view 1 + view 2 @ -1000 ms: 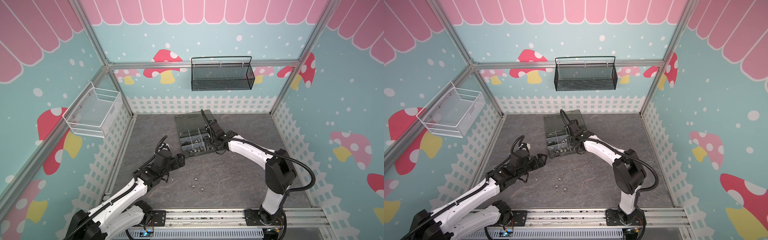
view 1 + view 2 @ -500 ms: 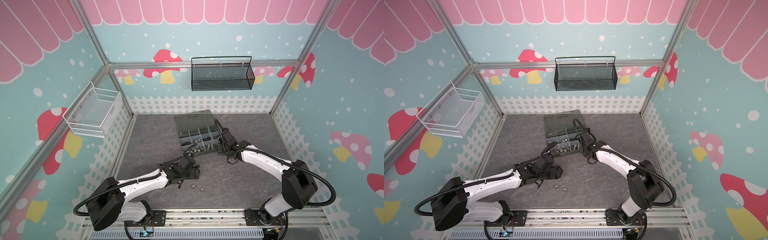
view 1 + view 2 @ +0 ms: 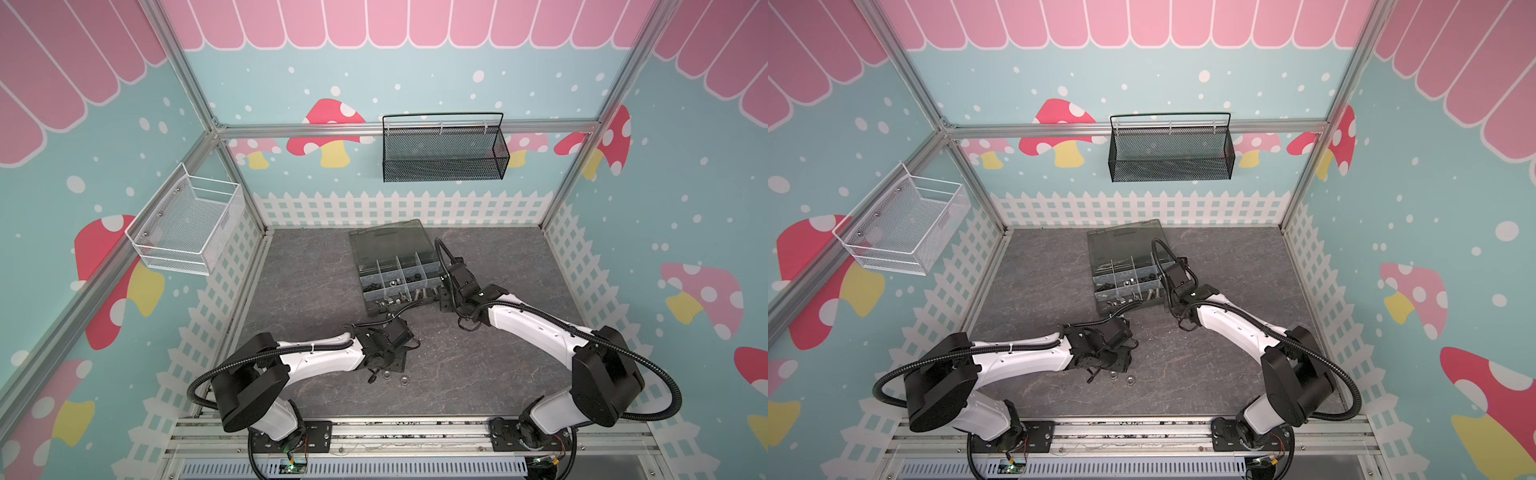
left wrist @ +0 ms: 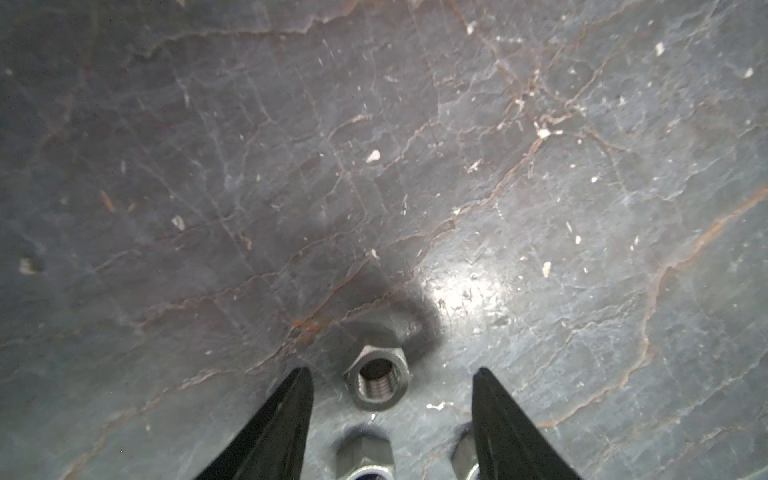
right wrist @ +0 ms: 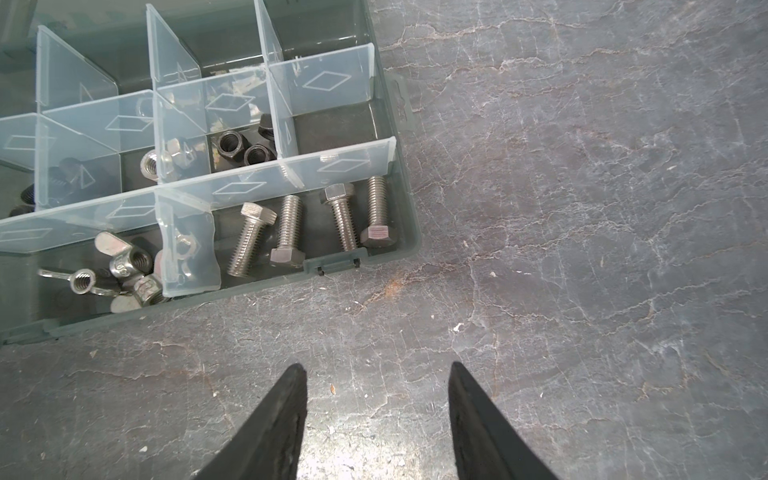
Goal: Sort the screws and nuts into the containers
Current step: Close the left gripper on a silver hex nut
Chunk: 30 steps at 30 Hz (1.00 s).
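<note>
The left wrist view alone shows the left tool released, fingers apart around a silver hex nut lying on the surface, touching neither; two more nuts lie nearer the wrist. Both top views show nuts only as specks. The right wrist view shows the right tool released, empty, over bare surface near the box, where four silver screws share a compartment beside wing nuts. A white wire basket hangs left, a black mesh basket behind. Walls show mushrooms.
</note>
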{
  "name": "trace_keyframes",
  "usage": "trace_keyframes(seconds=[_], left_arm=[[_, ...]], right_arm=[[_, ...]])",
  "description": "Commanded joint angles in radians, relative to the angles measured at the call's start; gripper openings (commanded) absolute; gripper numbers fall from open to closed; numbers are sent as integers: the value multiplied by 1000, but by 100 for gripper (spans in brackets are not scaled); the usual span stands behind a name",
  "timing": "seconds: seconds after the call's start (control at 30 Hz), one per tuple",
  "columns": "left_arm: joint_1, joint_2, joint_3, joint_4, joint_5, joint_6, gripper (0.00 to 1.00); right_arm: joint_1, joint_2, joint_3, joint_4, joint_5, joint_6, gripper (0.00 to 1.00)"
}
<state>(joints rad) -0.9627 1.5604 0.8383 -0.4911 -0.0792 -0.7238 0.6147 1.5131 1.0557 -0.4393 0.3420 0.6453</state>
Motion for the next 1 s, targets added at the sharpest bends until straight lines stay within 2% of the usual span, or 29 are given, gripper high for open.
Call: trace_keyframes(seconds=[0.0, 0.17, 0.43, 0.97], left_arm=[[-5, 29, 43, -63, -32, 7, 57], [-5, 69, 76, -114, -43, 17, 49], [-5, 116, 112, -176, -68, 34, 41], [-5, 179, 146, -225, -85, 61, 41]], right_arm=[[-7, -10, -11, 6, 13, 21, 57], [-6, -5, -13, 6, 12, 23, 57], [-7, 11, -6, 8, 1, 20, 57], [-8, 31, -10, 20, -24, 20, 56]])
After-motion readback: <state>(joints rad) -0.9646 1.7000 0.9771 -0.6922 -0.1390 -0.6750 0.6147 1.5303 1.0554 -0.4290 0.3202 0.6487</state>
